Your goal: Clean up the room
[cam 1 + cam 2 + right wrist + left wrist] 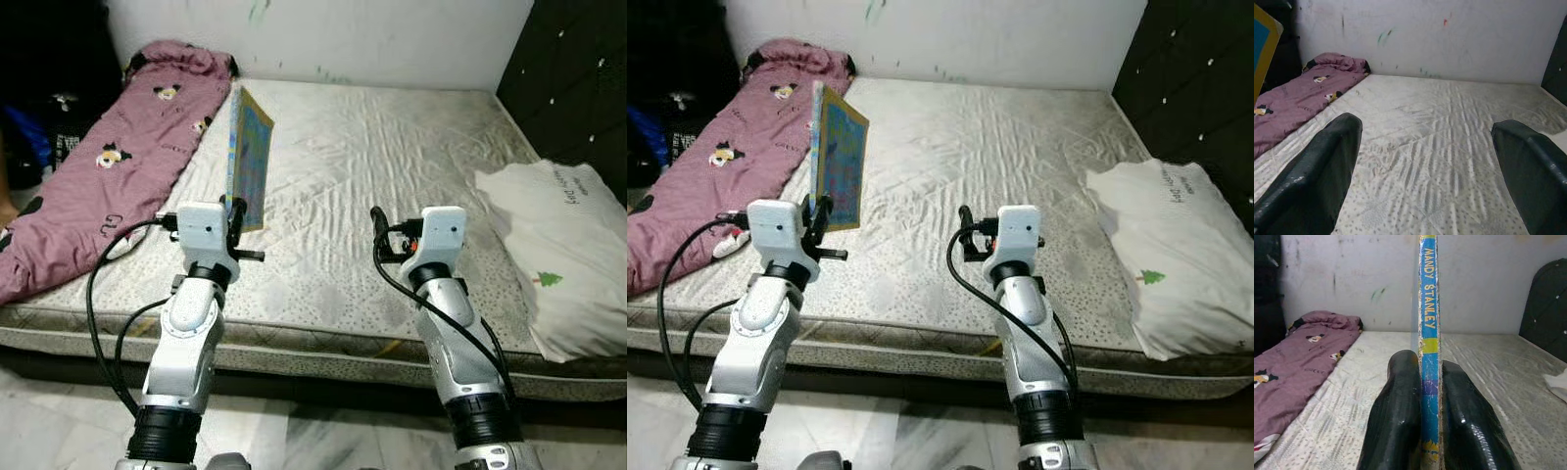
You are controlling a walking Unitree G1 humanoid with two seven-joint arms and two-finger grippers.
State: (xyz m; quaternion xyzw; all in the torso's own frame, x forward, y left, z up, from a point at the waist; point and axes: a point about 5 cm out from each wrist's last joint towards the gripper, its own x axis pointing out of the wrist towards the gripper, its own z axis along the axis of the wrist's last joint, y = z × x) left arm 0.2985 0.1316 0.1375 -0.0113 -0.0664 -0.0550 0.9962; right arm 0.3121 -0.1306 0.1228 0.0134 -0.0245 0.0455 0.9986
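Left tool [1422, 431] clenches a thin book [250, 162] upright above the mattress [392, 176] — right tool [1425, 171] spread, empty. Likely next: carry the book off the bed.

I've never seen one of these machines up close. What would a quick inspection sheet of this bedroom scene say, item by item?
Surface: bare grey-white quilted mattress, wrinkled, on a pale tiled floor.
Job's things: thin blue book with yellow edging, held upright above the mattress.
Clutter: maroon cartoon-print blanket along the robot's left edge; white pillow with a green tree print at the right edge.
Grippers: left gripper fingers shut on the book's spine; right gripper open above the mattress.
Cables: black cables loop beside both arms.
Surroundings: marked white wall; dark tufted panel at right.
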